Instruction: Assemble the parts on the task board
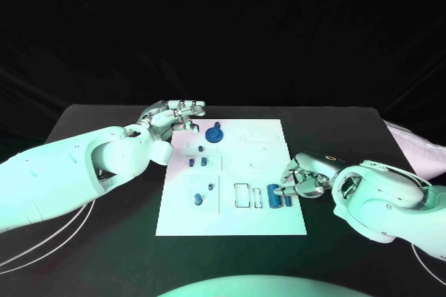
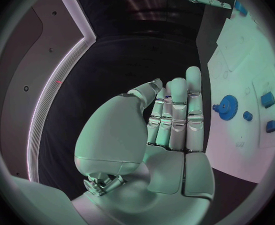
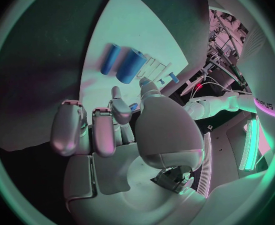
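The task board is sitting mid-table. The right hand, fingers curled and seemingly empty, is hovering beside the blue cylinders near the board's right edge, lying lengthwise. The left hand, fingers straight and holding nothing, is waiting off the far left corner.

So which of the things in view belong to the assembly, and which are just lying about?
Job:
white board
blue gear
two blue cylinders by the right hand
small blue pieces

Lying about:
black table
pale cloth at the table's right edge

Black table; dark backdrop
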Motion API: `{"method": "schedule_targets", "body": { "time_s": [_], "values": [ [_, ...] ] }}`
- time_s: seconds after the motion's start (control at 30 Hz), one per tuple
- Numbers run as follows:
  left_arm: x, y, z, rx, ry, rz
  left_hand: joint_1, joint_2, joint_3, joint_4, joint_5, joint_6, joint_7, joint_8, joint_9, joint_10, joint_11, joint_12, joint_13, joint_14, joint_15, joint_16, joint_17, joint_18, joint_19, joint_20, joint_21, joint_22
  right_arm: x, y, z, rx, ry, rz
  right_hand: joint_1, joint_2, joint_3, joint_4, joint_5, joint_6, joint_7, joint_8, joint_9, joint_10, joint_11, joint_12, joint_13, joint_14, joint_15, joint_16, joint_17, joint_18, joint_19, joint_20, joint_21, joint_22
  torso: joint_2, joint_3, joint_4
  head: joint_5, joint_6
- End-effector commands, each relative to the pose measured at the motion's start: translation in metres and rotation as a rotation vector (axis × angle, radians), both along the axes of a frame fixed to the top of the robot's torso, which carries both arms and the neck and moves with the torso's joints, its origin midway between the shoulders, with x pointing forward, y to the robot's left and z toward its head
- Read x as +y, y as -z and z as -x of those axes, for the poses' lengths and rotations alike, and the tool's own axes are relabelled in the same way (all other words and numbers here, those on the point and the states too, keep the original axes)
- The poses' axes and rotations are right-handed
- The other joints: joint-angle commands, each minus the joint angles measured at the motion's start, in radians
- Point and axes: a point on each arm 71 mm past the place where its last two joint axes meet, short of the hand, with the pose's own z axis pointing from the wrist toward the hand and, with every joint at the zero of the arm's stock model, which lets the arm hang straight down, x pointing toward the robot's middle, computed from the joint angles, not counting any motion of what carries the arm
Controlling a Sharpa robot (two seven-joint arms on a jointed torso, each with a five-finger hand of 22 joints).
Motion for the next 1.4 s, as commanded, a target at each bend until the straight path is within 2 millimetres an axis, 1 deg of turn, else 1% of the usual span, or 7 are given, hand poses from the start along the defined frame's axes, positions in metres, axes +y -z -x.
{"method": "schedule_targets", "body": {
  "time_s": [0.03,0.23,0.67,0.97,1.07,1.2,1.4],
  "values": [
    [-0.002,-0.001,0.001,-0.009,0.020,0.008,0.006,0.002,-0.001,-0.008,0.002,-0.008,-0.002,0.007,-0.002,-0.008,0.000,0.006,0.001,-0.008,-0.001,0.004,-0.001,0.010,0.004,0.006,-0.006,-0.001,0.000,0.004,0.001,0.027,-0.006,0.052,0.001,0.010,-0.003,0.009,-0.007,0.006,-0.006,0.006,0.002,-0.004,-0.001,0.000,0.001,0.061,-0.004,0.007,0.001,-0.011,0.003,0.000,0.004,0.000,0.000,-0.0003,-0.0003,0.000,0.000],
    [-0.003,0.000,0.001,-0.008,0.021,0.008,0.006,0.002,-0.001,-0.008,0.002,-0.008,-0.002,0.007,-0.002,-0.008,0.000,0.006,0.001,-0.008,-0.001,0.004,-0.001,0.010,0.004,0.006,-0.006,-0.001,0.005,0.005,0.000,0.018,-0.010,0.042,-0.003,0.019,-0.018,0.036,-0.005,0.008,-0.007,0.009,0.005,-0.007,-0.002,-0.006,0.004,0.060,-0.004,0.008,0.003,-0.011,0.000,-0.001,0.003,-0.002,0.000,0.0005,0.0005,0.001,0.001],
    [-0.003,0.000,0.001,-0.007,0.024,0.009,0.006,0.002,-0.001,-0.008,0.002,-0.008,-0.002,0.007,-0.002,-0.008,0.000,0.006,0.001,-0.008,-0.001,0.004,-0.001,0.010,0.004,0.006,-0.006,-0.001,0.018,0.018,0.000,0.053,-0.046,0.047,0.018,0.030,-0.022,0.045,-0.014,0.012,-0.009,0.013,0.008,-0.004,-0.004,-0.006,0.015,0.060,-0.005,0.011,0.007,-0.011,0.000,-0.002,0.005,0.001,0.001,-0.0002,-0.0009,0.002,0.006],
    [-0.003,0.000,0.001,-0.007,0.024,0.009,0.005,0.004,-0.001,-0.008,0.002,-0.008,-0.002,0.009,-0.002,-0.009,0.000,0.009,0.002,-0.008,0.000,0.005,-0.002,0.010,0.004,0.006,-0.006,-0.002,0.021,0.030,-0.002,0.084,-0.049,0.052,0.033,0.043,-0.024,0.050,-0.021,0.013,-0.009,0.015,0.010,-0.004,-0.004,-0.008,0.020,0.060,-0.006,0.012,0.009,-0.011,-0.001,-0.002,0.006,0.002,0.001,-0.0004,0.0016,0.005,0.004],
    [-0.003,0.000,0.001,-0.007,0.024,0.009,0.005,0.004,-0.001,-0.008,0.002,-0.008,-0.002,0.009,-0.002,-0.009,0.000,0.009,0.002,-0.008,0.000,0.005,-0.002,0.010,0.004,0.006,-0.006,-0.002,0.023,0.031,-0.002,0.091,-0.052,0.053,0.040,0.050,-0.023,0.052,-0.022,0.014,-0.009,0.016,0.011,-0.003,-0.004,-0.009,0.023,0.060,-0.006,0.013,0.010,-0.011,-0.001,-0.002,0.007,0.003,0.000,-0.0017,0.0016,0.004,0.004],
    [-0.003,0.000,0.001,-0.007,0.024,0.009,0.005,0.004,-0.001,-0.008,0.002,-0.008,-0.002,0.009,-0.002,-0.009,0.000,0.009,0.002,-0.008,0.000,0.005,-0.002,0.010,0.004,0.006,-0.006,-0.002,0.023,0.032,-0.003,0.096,-0.054,0.054,0.057,0.062,-0.022,0.051,-0.021,0.015,-0.010,0.018,0.013,-0.001,-0.005,-0.008,0.029,0.060,-0.007,0.014,0.012,-0.011,-0.001,-0.003,0.008,0.005,0.001,-0.0009,-0.0006,0.006,0.003],
    [-0.002,0.000,0.002,-0.006,0.024,0.009,0.005,0.004,-0.001,-0.008,0.002,-0.008,-0.002,0.009,-0.002,-0.009,0.000,0.009,0.002,-0.008,0.000,0.005,-0.002,0.010,0.004,0.006,-0.006,-0.002,0.024,0.029,-0.003,0.064,-0.042,0.019,0.092,0.095,-0.010,0.045,-0.014,0.034,-0.016,0.027,0.020,0.018,-0.010,0.012,0.064,0.062,-0.010,0.020,0.023,-0.012,0.001,-0.006,0.013,0.014,0.000,-0.0006,-0.0010,0.004,0.003]
  ]
}}
